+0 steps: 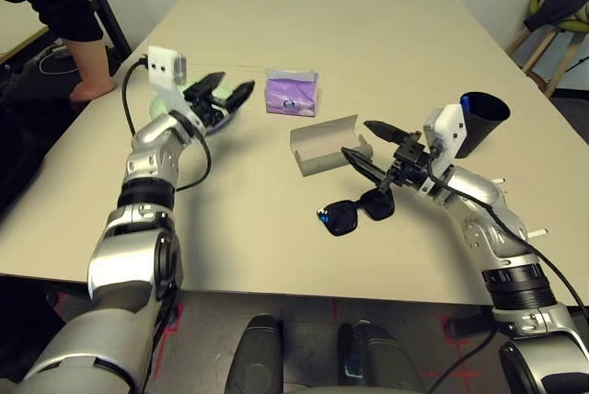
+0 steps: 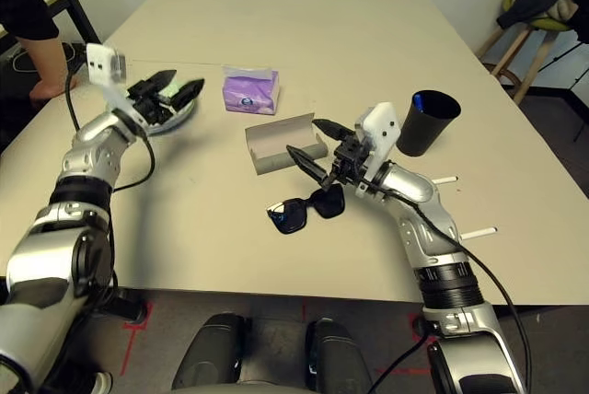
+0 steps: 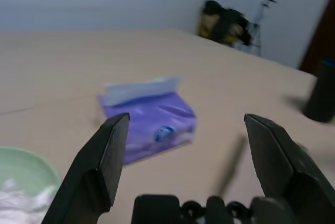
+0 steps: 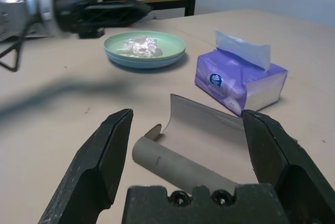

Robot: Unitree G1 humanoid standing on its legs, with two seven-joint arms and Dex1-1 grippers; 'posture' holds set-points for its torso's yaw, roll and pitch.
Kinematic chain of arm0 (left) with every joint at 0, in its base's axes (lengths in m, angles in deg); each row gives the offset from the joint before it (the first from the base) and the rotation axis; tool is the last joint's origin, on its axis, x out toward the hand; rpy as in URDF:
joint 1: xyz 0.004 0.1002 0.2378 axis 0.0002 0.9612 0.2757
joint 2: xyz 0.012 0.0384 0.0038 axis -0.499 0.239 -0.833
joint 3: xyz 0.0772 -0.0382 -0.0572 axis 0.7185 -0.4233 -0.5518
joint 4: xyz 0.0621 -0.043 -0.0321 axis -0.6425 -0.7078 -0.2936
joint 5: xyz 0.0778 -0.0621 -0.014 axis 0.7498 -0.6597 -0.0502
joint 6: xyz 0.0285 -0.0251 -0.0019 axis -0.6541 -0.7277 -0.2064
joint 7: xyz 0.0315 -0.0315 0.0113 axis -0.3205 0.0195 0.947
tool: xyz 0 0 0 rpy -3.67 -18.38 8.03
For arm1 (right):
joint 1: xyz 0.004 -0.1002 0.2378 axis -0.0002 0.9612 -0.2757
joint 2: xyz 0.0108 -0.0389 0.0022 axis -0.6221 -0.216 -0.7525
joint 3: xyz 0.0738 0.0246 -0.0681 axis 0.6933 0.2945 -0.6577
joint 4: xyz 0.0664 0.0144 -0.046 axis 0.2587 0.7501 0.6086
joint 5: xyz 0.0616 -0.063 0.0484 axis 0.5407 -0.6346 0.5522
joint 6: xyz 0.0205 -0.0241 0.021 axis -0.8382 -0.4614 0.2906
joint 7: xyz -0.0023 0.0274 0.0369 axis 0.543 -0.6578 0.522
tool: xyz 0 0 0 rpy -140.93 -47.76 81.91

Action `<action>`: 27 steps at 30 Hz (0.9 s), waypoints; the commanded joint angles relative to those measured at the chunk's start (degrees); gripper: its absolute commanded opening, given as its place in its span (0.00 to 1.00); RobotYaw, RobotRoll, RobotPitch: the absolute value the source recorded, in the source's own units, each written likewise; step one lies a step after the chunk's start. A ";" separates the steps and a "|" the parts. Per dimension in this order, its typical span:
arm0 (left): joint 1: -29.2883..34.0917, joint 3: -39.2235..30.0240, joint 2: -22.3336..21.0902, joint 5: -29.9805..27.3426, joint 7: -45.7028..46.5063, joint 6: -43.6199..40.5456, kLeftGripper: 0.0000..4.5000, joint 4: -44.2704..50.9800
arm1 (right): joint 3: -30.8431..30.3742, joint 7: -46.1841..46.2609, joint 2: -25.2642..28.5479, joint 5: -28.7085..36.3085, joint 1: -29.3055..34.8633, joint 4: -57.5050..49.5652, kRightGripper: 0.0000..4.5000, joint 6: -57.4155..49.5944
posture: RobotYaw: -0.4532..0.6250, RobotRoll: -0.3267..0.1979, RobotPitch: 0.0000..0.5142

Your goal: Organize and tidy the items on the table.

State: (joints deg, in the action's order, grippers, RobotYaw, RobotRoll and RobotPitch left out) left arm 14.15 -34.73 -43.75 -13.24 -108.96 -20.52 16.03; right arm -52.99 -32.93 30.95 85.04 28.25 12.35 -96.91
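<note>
Hovering my spread right tool (image 1: 373, 153) over the sunglasses (image 1: 356, 211) beside the open glasses case (image 1: 327, 144), I should pinch the bridge squarely, my left tool (image 1: 224, 91) also spread.

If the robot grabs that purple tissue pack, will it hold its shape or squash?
The purple tissue pack looks like a soft wrapper, so it would probably dent under the fingers. A loose sheet sticks up from its top and would likely flop or pull out if pinched. It seems light for its size, and lying flat on the table it should slide, not tip.
</note>
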 commanded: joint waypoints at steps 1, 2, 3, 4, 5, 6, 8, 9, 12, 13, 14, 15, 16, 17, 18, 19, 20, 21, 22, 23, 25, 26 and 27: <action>3.81 2.96 -1.37 -1.64 -6.99 -3.17 0.99 7.25 | -0.78 -0.13 1.39 -1.09 -0.30 -0.20 1.00 -1.64 | 0.64 0.62 0.17; 5.24 4.03 -1.77 -1.89 -9.42 -3.48 0.99 9.35 | -1.20 0.02 1.98 -1.95 -0.35 -0.27 1.00 -2.06 | 0.64 0.62 0.18; 6.43 4.86 -2.01 -2.00 -10.91 -3.73 0.99 11.25 | -1.58 0.23 2.52 -2.73 -0.41 -0.34 1.00 -2.56 | 0.64 0.62 0.19; 7.47 5.69 -2.30 -1.80 -12.20 -3.24 0.99 12.70 | -2.30 0.38 3.12 -3.92 -0.59 -0.49 1.00 -2.98 | 0.64 0.62 0.19; 8.36 6.57 -2.50 -1.50 -13.05 -2.93 0.99 14.08 | -2.82 0.30 3.80 -4.90 -0.72 -0.65 1.00 -3.00 | 0.64 0.62 0.20; 9.12 7.26 -2.67 -1.37 -14.12 -2.41 0.99 15.11 | -3.73 0.31 4.66 -6.23 -1.07 -1.00 1.00 -3.52 | 0.64 0.62 0.21; 10.37 8.96 -2.72 -0.64 -15.93 -0.41 0.99 16.70 | -5.11 -1.07 6.86 -8.06 -1.74 -1.73 1.00 -4.02 | 0.64 0.62 0.22; 10.89 9.73 -2.74 -0.30 -16.81 0.81 0.99 17.13 | -5.77 -1.97 7.93 -8.77 -2.18 -2.05 1.00 -4.03 | 0.64 0.62 0.22; 11.86 11.16 -2.73 -0.03 -18.28 2.67 0.99 17.61 | -8.52 -5.16 11.34 -11.26 -4.24 -2.91 1.00 -4.51 | 0.64 0.62 0.23; 12.09 11.75 -2.55 0.18 -18.49 3.26 0.99 17.84 | -9.38 -6.86 12.97 -12.07 -4.71 -3.06 1.00 -3.82 | 0.63 0.62 0.23; 12.43 12.39 -2.63 0.36 -19.17 3.96 0.99 18.00 | -10.38 -8.38 14.40 -13.00 -5.26 -3.53 1.00 -3.52 | 0.63 0.62 0.23; 12.75 12.93 -2.53 0.40 -19.47 4.15 0.99 18.41 | -11.02 -9.70 15.64 -13.40 -5.63 -4.16 1.00 -3.79 | 0.63 0.62 0.23; 13.00 13.28 -2.41 0.29 -19.62 4.23 0.99 18.78 | -11.65 -10.81 16.74 -13.85 -5.98 -4.83 1.00 -4.35 | 0.63 0.62 0.23; 13.21 13.65 -2.38 0.16 -19.87 4.34 0.99 19.25 | -12.14 -11.87 17.73 -14.12 -6.42 -5.74 1.00 -5.28 | 0.63 0.62 0.23; 13.37 13.95 -2.37 0.07 -20.09 4.43 0.99 19.68 | -12.39 -12.73 18.50 -14.12 -6.86 -6.56 1.00 -6.25 | 0.63 0.62 0.23; 13.53 14.19 -2.38 0.01 -20.22 4.48 0.99 20.11 | -12.56 -13.63 19.17 -13.98 -7.34 -7.38 1.00 -7.31 | 0.63 0.62 0.23; 13.87 14.44 -2.74 -0.09 -21.02 4.80 0.99 20.51 | -13.31 -15.50 20.24 -13.89 -8.66 -8.92 1.00 -9.29 | 0.63 0.62 0.23; 14.09 14.66 -2.92 -0.13 -21.45 4.96 0.99 20.85 | -13.73 -16.89 21.05 -13.78 -9.52 -9.96 1.00 -10.62 | 0.63 0.62 0.23; 14.27 14.92 -2.91 -0.15 -21.71 5.03 0.99 21.23 | -13.89 -18.18 21.83 -13.39 -10.00 -10.69 1.00 -11.36 | 0.63 0.62 0.24; 14.55 15.04 -2.92 -0.27 -21.88 5.07 0.99 21.51 | -14.25 -19.14 22.48 -13.36 -10.45 -11.49 1.00 -11.84 | 0.63 0.62 0.24; 15.27 15.32 -3.00 -0.58 -22.75 5.19 0.99 22.09 | -15.01 -19.39 23.03 -14.47 -10.82 -12.98 1.00 -12.06 | 0.63 0.62 0.24; 15.79 15.44 -3.01 -0.99 -23.44 5.14 0.99 22.51 | -15.61 -19.44 23.17 -15.41 -11.03 -13.61 1.00 -11.54 | 0.63 0.62 0.24; 16.30 15.81 -3.21 -1.19 -24.43 5.10 0.99 22.98 | -16.16 -19.52 23.20 -16.12 -11.27 -14.02 1.00 -11.45 | 0.63 0.62 0.25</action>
State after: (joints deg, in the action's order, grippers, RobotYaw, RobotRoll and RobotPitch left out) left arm 29.39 -20.32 -46.29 -14.08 -131.47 -15.96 37.17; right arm -67.51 -51.79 53.62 70.13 17.47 -0.23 -108.39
